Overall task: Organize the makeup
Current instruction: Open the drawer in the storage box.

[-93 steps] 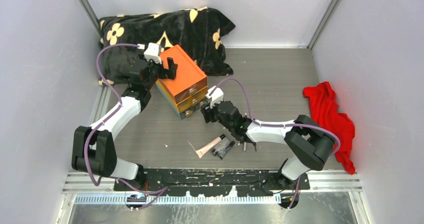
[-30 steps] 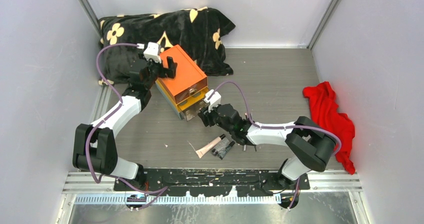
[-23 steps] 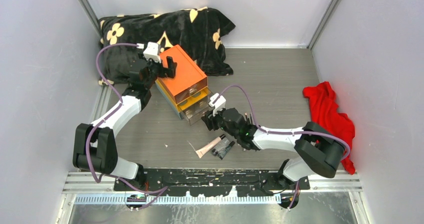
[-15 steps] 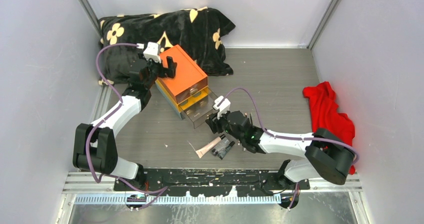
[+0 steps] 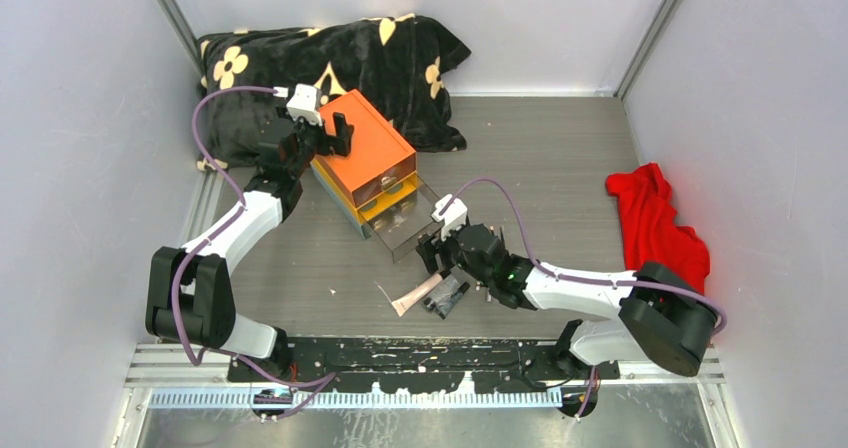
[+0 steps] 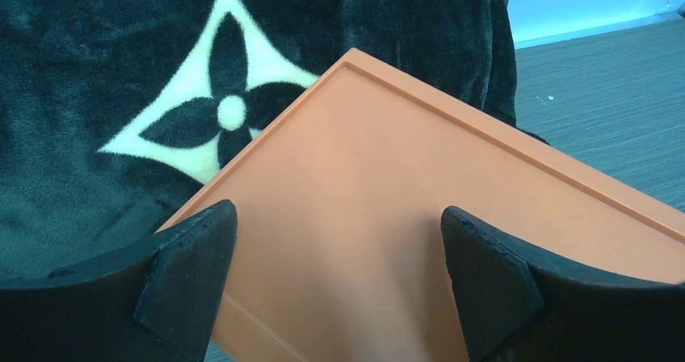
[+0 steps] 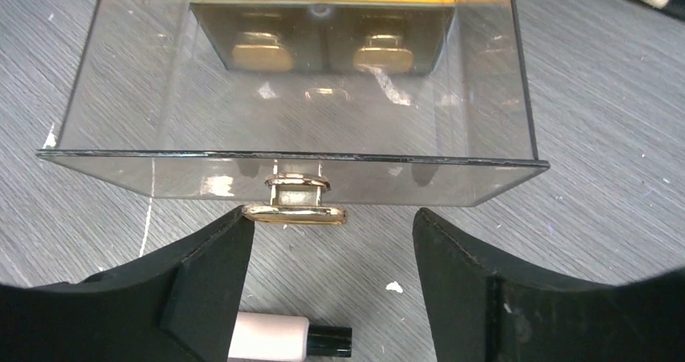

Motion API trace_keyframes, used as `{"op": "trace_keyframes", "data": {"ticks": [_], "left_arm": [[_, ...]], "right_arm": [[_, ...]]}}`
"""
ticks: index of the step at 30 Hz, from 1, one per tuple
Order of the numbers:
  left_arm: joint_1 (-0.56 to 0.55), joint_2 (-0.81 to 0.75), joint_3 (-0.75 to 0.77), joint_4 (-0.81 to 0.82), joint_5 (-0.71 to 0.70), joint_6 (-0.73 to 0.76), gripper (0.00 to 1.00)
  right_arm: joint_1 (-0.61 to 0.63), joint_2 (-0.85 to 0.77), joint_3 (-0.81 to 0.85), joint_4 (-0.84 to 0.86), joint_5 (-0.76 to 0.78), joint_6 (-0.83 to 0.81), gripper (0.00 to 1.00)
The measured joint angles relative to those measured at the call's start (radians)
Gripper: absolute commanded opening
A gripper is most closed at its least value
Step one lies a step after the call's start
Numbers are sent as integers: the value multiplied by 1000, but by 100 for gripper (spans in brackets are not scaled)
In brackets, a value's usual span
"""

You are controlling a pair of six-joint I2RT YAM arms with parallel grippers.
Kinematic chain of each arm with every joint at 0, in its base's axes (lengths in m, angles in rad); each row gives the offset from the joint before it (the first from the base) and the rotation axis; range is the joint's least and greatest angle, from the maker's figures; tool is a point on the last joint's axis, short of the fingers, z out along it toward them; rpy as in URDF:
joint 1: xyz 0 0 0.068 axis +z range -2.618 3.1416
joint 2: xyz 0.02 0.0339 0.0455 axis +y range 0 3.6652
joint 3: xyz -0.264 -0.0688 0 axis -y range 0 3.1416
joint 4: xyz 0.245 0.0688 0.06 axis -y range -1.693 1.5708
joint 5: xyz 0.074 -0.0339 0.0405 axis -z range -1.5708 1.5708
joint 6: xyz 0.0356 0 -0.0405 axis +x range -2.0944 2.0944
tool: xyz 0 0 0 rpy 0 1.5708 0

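Of the makeup, a pinkish tube (image 5: 418, 293) with a black cap and a black tube (image 5: 447, 296) lie on the table near the front; the pinkish tube (image 7: 271, 338) also shows under my right fingers. A thin white scratch marks the table to their left. My right gripper (image 5: 432, 251) (image 7: 331, 220) is open just in front of the gold handle (image 7: 295, 203) of the pulled-out clear drawer (image 5: 405, 230), its left finger close to the handle. My left gripper (image 5: 335, 133) (image 6: 337, 216) is open, its fingers spread over the lid of the orange box (image 5: 365, 158) (image 6: 404, 216).
A black blanket with cream flowers (image 5: 330, 63) lies behind the orange box at the back left. A red cloth (image 5: 655, 233) is bunched against the right wall. Grey walls close in both sides.
My right gripper drew the middle clear drawer out toward the front, then opened and let go of its handle. The left arm has not moved.
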Motion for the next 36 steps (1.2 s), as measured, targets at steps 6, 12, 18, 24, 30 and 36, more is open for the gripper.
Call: {"op": "trace_keyframes", "data": {"ticks": [6,12,18,24,30,36], "left_arm": [[0,2,1,0,-1,0,97],[0,7,5,0,-3,1,97],[2,13,12,-1,-3,0,98],[2,17,19,-5,-5,0,98],[2,17,21,-10,-6,0,98],[2,6,21,-29,-6,0,98]], "right_arm": [[-3,20,13,-29,28,-3,82],[-3,2,49,-108,40,-15,82],[-3,-85,70,-240,80,-32,87],[-6,-200,75,-367,142,-32,88],[-6,-243,75,-479,196,-5,99],[-11,-380,76,-556,360,36,100]]}}
